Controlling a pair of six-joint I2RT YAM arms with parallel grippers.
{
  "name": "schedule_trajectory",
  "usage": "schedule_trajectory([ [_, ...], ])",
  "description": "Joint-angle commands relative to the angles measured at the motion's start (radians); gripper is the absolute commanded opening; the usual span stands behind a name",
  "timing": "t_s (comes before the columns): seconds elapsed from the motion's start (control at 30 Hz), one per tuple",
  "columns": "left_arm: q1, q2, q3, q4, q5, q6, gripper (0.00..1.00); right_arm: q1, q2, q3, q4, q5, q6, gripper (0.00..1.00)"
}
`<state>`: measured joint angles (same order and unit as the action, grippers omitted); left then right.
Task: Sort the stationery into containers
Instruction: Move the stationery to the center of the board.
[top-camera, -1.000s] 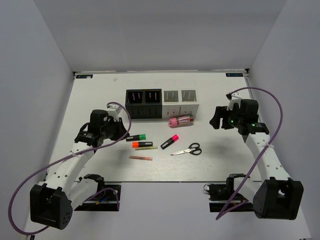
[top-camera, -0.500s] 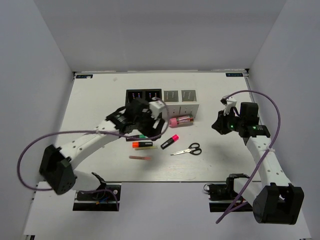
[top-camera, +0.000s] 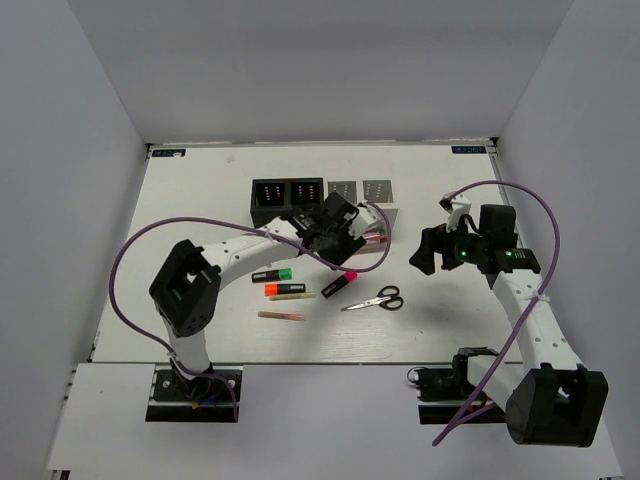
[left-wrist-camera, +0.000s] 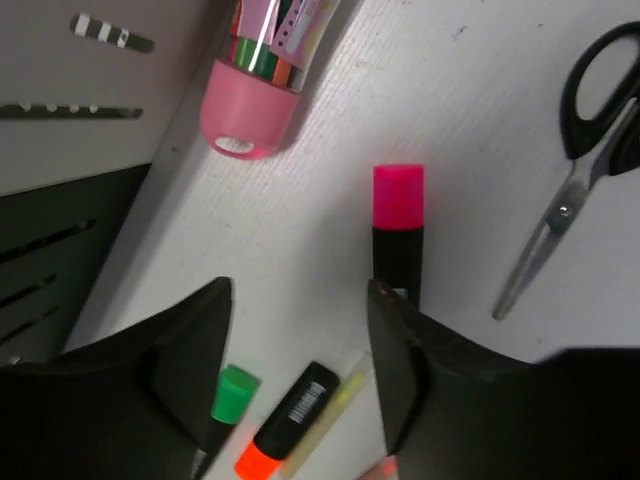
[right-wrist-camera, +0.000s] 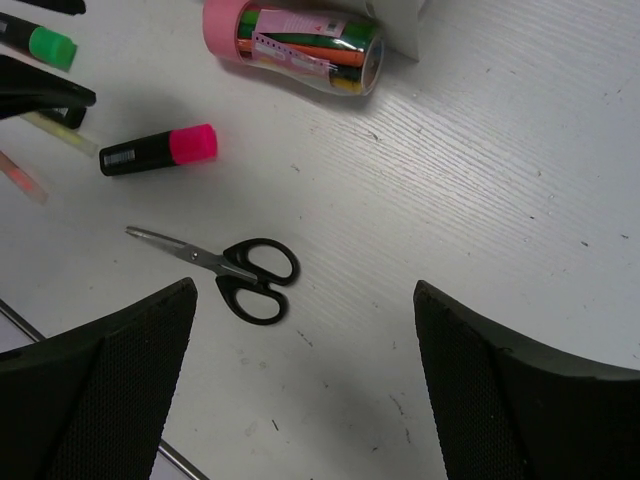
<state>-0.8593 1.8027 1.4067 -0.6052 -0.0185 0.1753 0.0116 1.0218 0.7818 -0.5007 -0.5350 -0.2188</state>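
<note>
No legible word, brand or number anywhere. On the black body of the orange highlighter (left-wrist-camera: 296, 413), a white barcode label, bars too fine to decode. On the pink highlighter (right-wrist-camera: 158, 150), a similar white label, blurred. Along the pink tube (right-wrist-camera: 295, 38), a printed pink strip, lettering unreadable. At the far corners of the table (top-camera: 200, 200), a left blue sticker (top-camera: 170, 153) and a right blue sticker (top-camera: 467, 150), both illegible.
</note>
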Motion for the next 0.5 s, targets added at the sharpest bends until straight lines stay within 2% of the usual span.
schedule_trajectory([
  [0.0, -0.046, -0.011, -0.02, 0.123, -0.119, 0.047, 0.71, -0.001, -0.012, 0.039, -0.007, -0.028, -0.014, 0.9],
  [0.07, -0.067, 0.012, -0.034, 0.168, -0.149, 0.09, 0.74, -0.001, -0.012, 0.042, -0.01, -0.033, -0.017, 0.9],
  [0.47, -0.087, 0.129, 0.029, 0.242, -0.205, 0.141, 0.71, -0.001, -0.008, 0.047, -0.022, -0.037, -0.028, 0.9],
])
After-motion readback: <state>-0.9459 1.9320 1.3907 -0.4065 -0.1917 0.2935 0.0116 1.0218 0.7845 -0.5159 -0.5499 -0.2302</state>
